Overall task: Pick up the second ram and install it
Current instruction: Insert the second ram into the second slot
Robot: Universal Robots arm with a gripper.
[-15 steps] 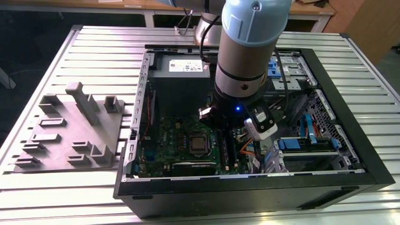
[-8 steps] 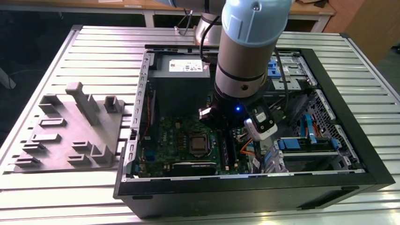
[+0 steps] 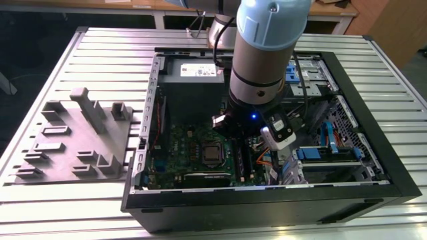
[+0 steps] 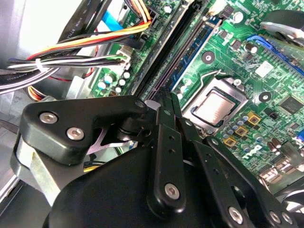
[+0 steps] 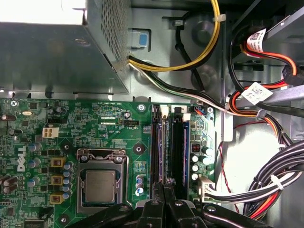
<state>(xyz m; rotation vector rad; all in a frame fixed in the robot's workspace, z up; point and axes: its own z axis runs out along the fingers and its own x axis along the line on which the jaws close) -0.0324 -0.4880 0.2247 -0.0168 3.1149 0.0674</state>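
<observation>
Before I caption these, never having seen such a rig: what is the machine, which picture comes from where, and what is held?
One robot arm reaches into an open computer case lying on a slatted table, a grey tray beside it at the exterior view's left. That view comes from a camera off the arm; both wrist views come from cameras on the arm, looking past its hand at the green motherboard and memory slots. Whether the hand holds a memory stick, I cannot tell.

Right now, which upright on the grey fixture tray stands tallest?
The long narrow post near the tray's far end, on the exterior view's left of the computer case; the blocks around it are all much shorter.
</observation>
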